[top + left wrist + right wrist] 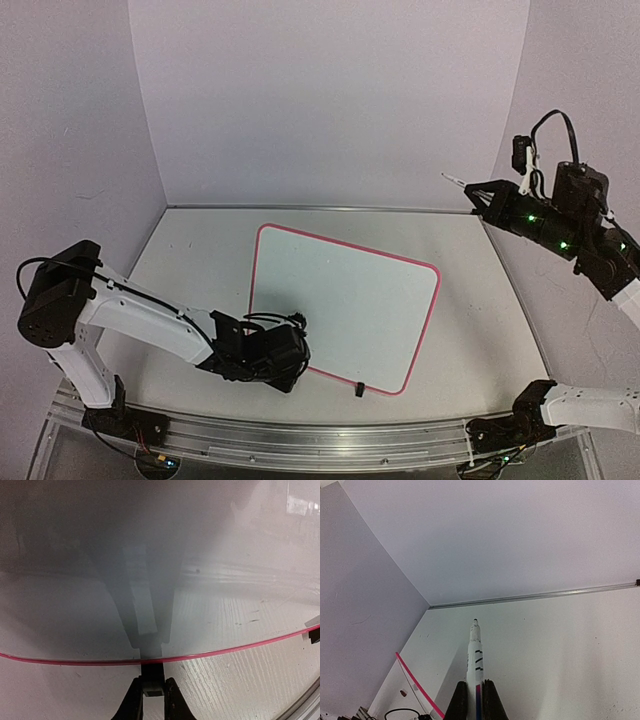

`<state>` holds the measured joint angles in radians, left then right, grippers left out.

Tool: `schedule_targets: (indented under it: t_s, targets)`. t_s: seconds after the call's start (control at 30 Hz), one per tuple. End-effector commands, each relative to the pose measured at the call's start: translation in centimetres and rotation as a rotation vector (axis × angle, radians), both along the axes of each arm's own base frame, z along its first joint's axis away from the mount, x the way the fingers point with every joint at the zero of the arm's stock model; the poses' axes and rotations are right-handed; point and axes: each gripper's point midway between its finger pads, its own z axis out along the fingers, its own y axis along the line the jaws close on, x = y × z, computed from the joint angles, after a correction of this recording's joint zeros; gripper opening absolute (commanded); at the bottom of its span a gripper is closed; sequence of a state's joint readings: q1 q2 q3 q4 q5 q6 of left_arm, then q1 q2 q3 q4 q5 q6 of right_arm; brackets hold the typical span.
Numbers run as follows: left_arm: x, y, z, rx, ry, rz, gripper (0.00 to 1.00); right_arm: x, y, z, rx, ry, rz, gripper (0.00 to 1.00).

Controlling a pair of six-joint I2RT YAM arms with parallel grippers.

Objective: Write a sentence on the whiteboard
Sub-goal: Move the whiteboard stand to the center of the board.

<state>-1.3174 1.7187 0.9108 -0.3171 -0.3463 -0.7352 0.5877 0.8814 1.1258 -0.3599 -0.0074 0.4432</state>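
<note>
**Clamping the board, holding the marker aloft**

Look to the middle of the tabletop (190, 240) for the whiteboard (345, 295): lying flat, turned askew, with a thin pink rim all round and rounded corners. Reaching in low from the near left, the left pincer (294, 364), right at the board's near long edge. In the left wrist view, jaws standing almost together on a small dark clip (150, 672) at the pink rim, so gripping the whiteboard by that clip; reflection of the fingers on the glossy face. Further along the same edge, a second clip (355, 390), apart from the pincer. Up at the far right, well above the tabletop and well apart from the board, the right pincer (487, 195), closed on a white marker (457, 181). Tip pointing left toward the back wall (330, 100), barrel marked with short black dashes
</note>
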Motion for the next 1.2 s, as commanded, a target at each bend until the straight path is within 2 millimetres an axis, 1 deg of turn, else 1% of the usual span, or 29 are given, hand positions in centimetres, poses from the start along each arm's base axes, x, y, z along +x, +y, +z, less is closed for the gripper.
schedule_targets:
  t_s: [0.0,0.13,0.2,0.37,0.47,0.6,0.73,0.87,0.93,1.17]
  targets:
    - [1.5,-0.2,0.7,0.007,-0.083,0.047,0.00,0.2,-0.7,0.7,0.017,-0.024,-0.042,0.00]
    - [2.7,0.6,1.4,-0.002,-0.146,0.131,0.00,0.3,-0.9,0.8,0.018,-0.027,-0.051,0.00]
    - [3.3,0.7,1.9,-0.022,-0.166,0.161,0.00,0.4,-0.9,0.8,0.018,-0.025,-0.056,0.00]
    - [4.7,0.6,2.2,-0.074,-0.188,0.220,0.00,0.7,-0.9,0.3,0.013,-0.013,-0.065,0.00]
    - [5.6,0.6,2.1,-0.097,-0.190,0.236,0.00,0.8,-0.9,0.0,0.008,-0.008,-0.070,0.00]
    - [5.6,0.6,1.5,-0.102,-0.183,0.235,0.00,0.7,-1.0,0.2,0.009,-0.013,-0.073,0.00]
    - [6.1,1.3,0.7,-0.108,-0.165,0.269,0.00,0.6,-1.3,0.2,0.010,-0.017,-0.084,0.00]
    - [7.7,1.8,1.1,-0.132,-0.191,0.328,0.00,0.7,-1.4,-0.2,0.009,-0.009,-0.090,0.00]
    - [8.6,1.6,1.5,-0.151,-0.210,0.352,0.00,0.7,-1.4,-0.3,0.006,-0.007,-0.093,0.00]
    - [11.1,2.0,1.4,-0.181,-0.244,0.461,0.00,0.6,-1.6,-0.1,0.010,-0.014,-0.095,0.00]
